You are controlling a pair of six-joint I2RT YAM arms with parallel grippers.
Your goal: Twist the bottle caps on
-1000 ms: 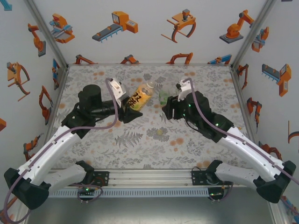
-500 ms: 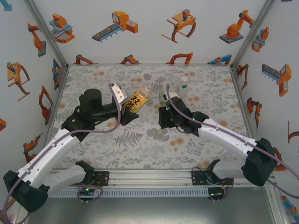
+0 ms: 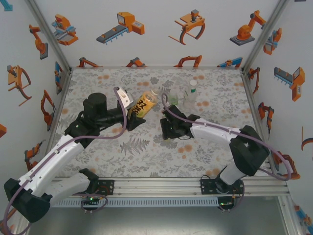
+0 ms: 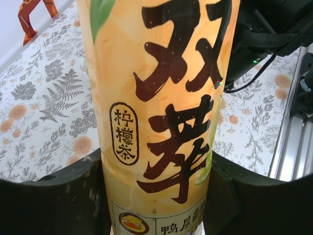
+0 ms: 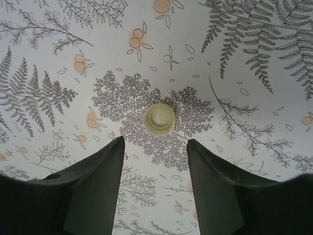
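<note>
Currently, a clear plastic bottle with a yellow printed label (image 4: 161, 98) is clamped by the left gripper (image 4: 156, 196) (held tilted). A small round pale yellow-green plastic cap (image 5: 158, 119) is seen flat on the floral-patterned table cover (image 5: 254, 63), just ahead of the right gripper (image 5: 155, 147), whose jaws are parted and empty.

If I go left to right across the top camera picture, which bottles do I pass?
tilted yellow-orange plastic bottle with black writing → pale greenish see-through plastic bottle → clear upright plastic bottle

Pale yel-grn cap (image 5: 158, 119) flat on mat.
</note>
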